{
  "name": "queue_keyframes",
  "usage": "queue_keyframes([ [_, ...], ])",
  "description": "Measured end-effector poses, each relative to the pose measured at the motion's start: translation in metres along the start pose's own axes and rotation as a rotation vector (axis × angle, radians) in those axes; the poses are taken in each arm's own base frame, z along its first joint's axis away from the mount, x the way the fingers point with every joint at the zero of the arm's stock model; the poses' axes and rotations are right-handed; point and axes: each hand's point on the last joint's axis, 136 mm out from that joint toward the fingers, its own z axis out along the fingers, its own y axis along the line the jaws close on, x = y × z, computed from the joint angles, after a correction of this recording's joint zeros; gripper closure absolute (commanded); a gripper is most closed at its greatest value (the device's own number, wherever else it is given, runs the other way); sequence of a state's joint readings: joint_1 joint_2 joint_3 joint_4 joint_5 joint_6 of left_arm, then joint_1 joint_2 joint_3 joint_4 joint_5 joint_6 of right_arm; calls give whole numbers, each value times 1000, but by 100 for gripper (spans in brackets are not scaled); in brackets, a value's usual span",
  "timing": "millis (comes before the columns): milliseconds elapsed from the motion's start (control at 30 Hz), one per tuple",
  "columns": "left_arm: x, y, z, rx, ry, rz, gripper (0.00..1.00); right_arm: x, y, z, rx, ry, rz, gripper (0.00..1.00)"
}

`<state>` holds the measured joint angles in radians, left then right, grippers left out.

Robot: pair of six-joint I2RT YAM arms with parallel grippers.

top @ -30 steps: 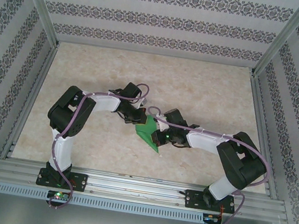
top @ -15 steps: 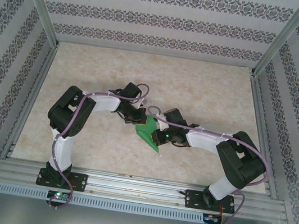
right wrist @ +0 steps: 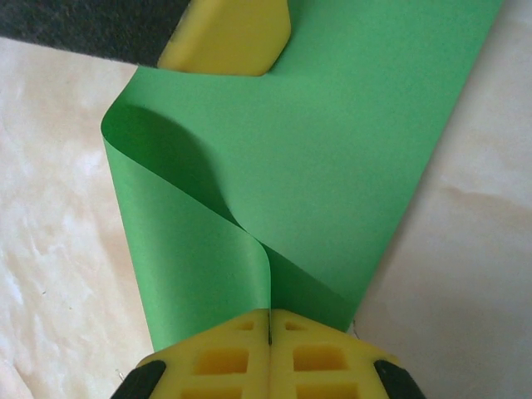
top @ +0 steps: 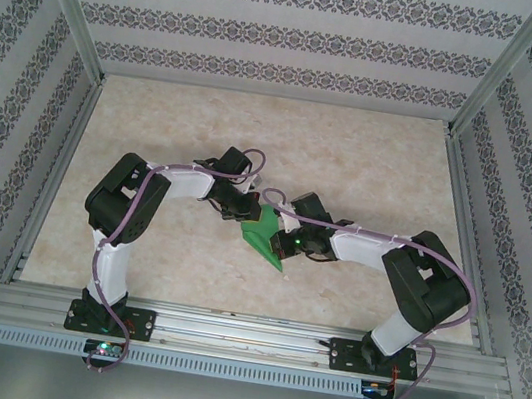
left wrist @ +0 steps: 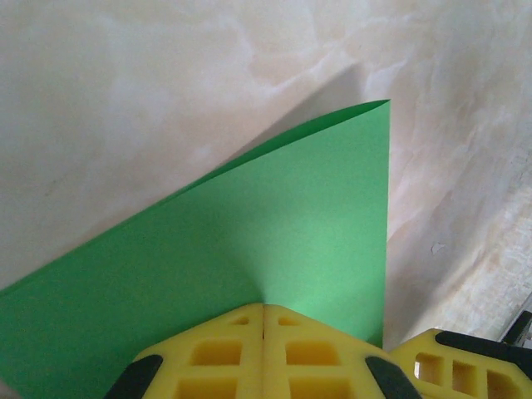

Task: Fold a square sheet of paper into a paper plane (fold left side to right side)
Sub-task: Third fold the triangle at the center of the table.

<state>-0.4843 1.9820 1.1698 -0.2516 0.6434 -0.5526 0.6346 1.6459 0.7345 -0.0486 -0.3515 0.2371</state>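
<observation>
I am clamping the paper with my left gripper and right gripper; fold 1 is looping over, not yet creased.

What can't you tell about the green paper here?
- Top view: the green paper is small; the left gripper and right gripper cover its upper edges, so creases are unreadable.
- Left wrist view: its lower left corner runs off the frame; fingers hide the pinched edge.
- Right wrist view: its top is cut off; the curled flap hides what is beneath.

High rear overhead; two close wrist views, both on the green paper
</observation>
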Motion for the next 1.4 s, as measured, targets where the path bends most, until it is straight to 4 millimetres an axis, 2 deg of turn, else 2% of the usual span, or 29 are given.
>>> queue_keyframes([
  [133,0,0,0,0,0,0,100,0,0,1,0,5,2,100],
  [267,0,0,0,0,0,0,95,0,1,1,-4,12,4,100],
  [533,-6,-3,-6,-22,-19,17,81,0,2,3,-12,15,4,100],
  [633,-11,-10,-19,-31,-54,42,80,0,2,3,-12,15,4,100],
  [767,-18,-33,-53,-11,-144,93,83,0,2,3,-13,16,5,100],
  [833,-15,-44,-72,9,-192,122,87,0,2,3,-15,16,5,100],
  [933,-2,-48,-87,39,-231,138,90,0,2,4,-23,18,8,100],
  [1033,20,-38,-84,53,-211,108,91,0,3,4,-26,20,10,100],
  [1233,60,-20,-58,71,-117,27,94,-1,3,5,-31,25,13,100],
  [1400,62,-29,-48,114,-107,18,94,-2,4,6,-35,27,15,100],
])
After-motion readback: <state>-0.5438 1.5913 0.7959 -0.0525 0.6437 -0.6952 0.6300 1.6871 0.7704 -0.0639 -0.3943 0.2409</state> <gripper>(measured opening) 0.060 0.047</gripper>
